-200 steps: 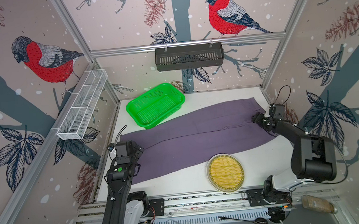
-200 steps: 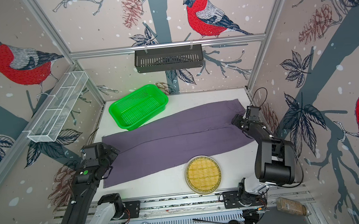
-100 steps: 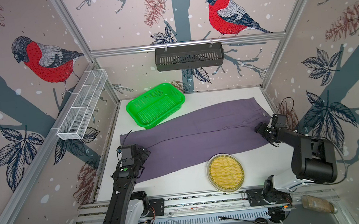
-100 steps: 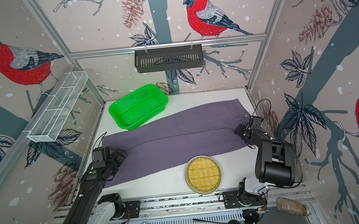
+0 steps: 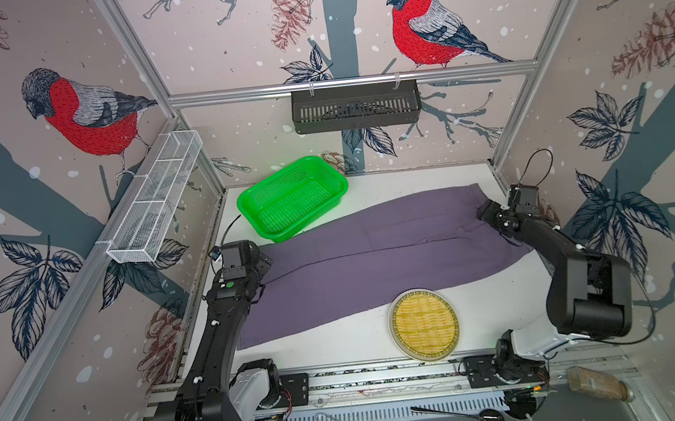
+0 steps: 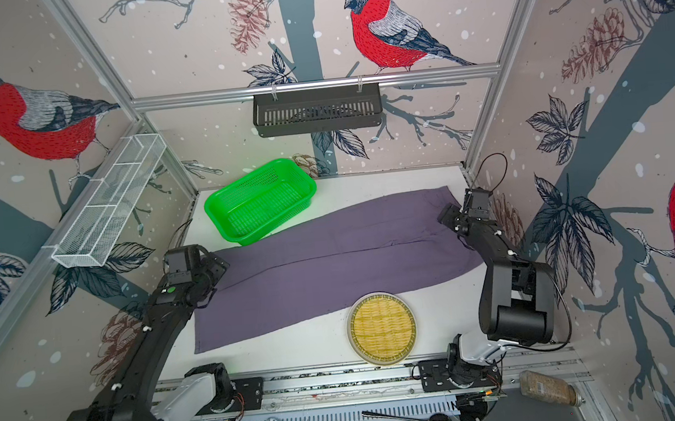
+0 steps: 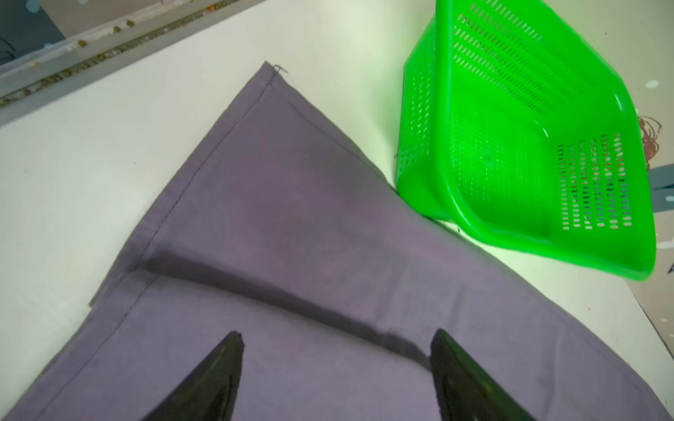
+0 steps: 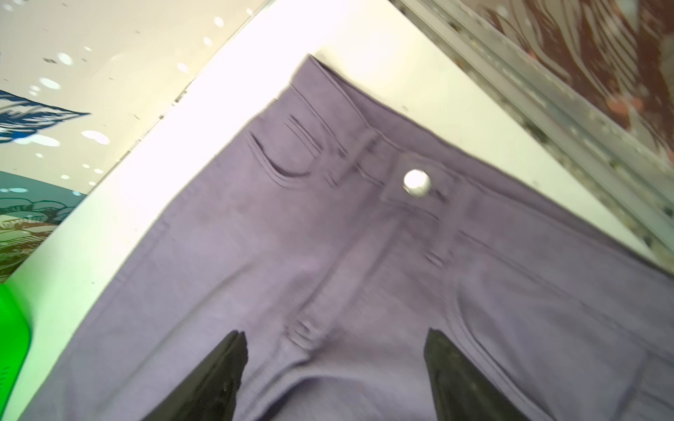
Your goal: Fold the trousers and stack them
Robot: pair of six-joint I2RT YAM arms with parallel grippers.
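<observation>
- No fold yet in the trousers [image 5: 377,258]: flat across the white table [image 5: 408,180], cuffs left, waistband button [image 8: 417,183] right.
- Since a second ago, a dip and return: left gripper [image 7: 337,333] above the cuffs, right gripper [image 8: 335,331] above the fly; both wide apart, holding nothing.
- Likely lining up the first fold.
- Against the far leg, green basket [image 5: 293,198]; just beside the near leg, woven tray [image 5: 424,324]; bird-print walls around.
</observation>
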